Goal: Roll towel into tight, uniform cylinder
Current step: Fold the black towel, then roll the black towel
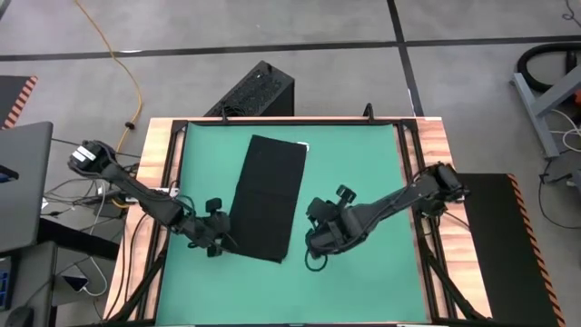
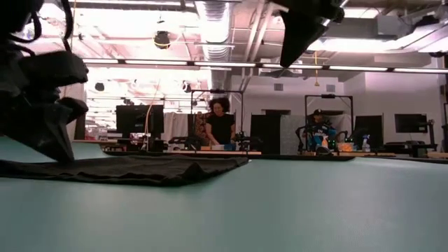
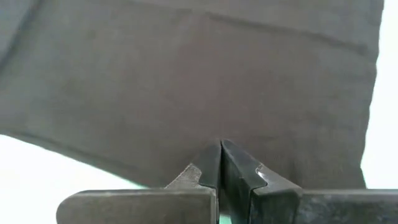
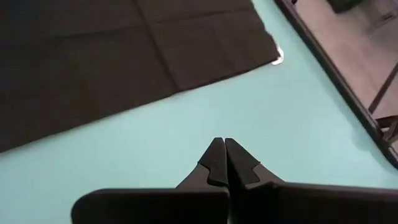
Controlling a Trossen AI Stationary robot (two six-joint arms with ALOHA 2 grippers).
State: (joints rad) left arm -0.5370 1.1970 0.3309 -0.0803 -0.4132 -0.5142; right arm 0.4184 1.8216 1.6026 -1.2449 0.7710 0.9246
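The black towel (image 1: 268,195) lies spread flat on the green mat (image 1: 363,182), slanted, with its white tag (image 1: 303,143) at the far right corner. The towel also shows in the low view (image 2: 126,168). My left gripper (image 1: 218,238) is shut and low at the towel's near left edge. In its wrist view the tips (image 3: 219,144) stand over the cloth (image 3: 199,74) just inside that edge. My right gripper (image 1: 313,243) is shut over bare mat, to the right of the towel's near end. Its wrist view (image 4: 219,142) shows the towel (image 4: 124,56) and the tag (image 4: 278,57) ahead of it. My left gripper comes down from above, slanting from the table's left, with its shut fingertips on the towel's near left edge (image 3: 186,163). In the low view it reaches down to the cloth (image 2: 59,157). Whether any cloth is caught between the fingers cannot be told. The towel lies flat on the mat.
A black ribbed box (image 1: 259,91) stands on the floor beyond the table's far edge. The wooden table frame (image 1: 427,145) runs around the mat. Bare mat lies right of the towel and toward the near edge. People sit at desks in the room behind (image 2: 220,122).
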